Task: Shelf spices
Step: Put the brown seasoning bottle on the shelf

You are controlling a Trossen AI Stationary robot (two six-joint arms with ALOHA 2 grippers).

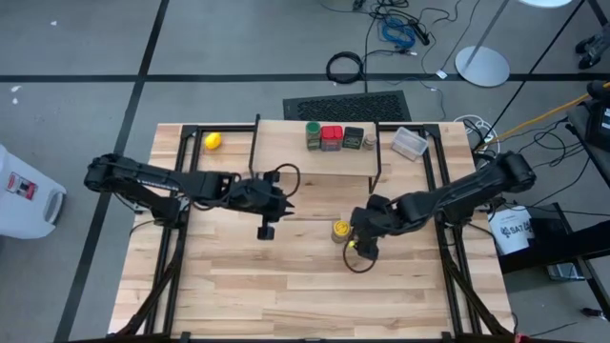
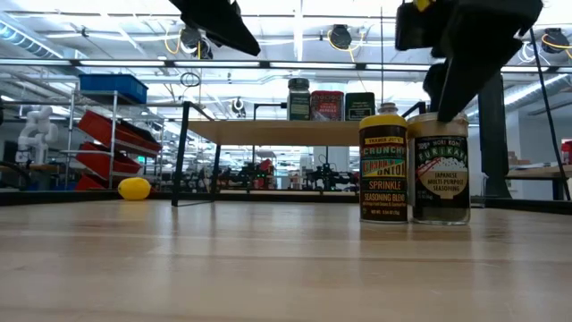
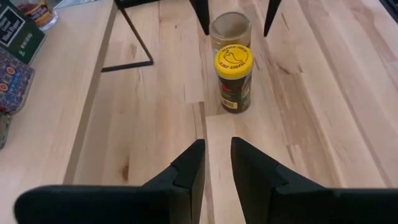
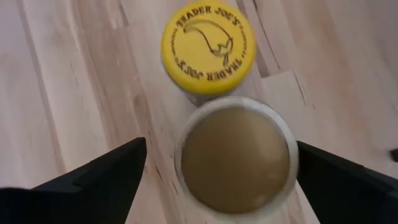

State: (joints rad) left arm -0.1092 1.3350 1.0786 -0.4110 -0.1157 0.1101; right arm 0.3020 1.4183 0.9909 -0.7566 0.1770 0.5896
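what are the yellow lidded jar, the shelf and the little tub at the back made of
Yellow-lidded jar: likely clear glass or plastic with a paper label, under a matte plastic-looking lid. Shelf: light wood-grain plank on thin black legs, probably metal. Tub: see-through, likely plastic.

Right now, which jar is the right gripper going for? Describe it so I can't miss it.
On the table in front of the shelf, two jars stand touching. The open right gripper straddles the tan-topped jar; its neighbour, the yellow-lidded jar, is not the one.
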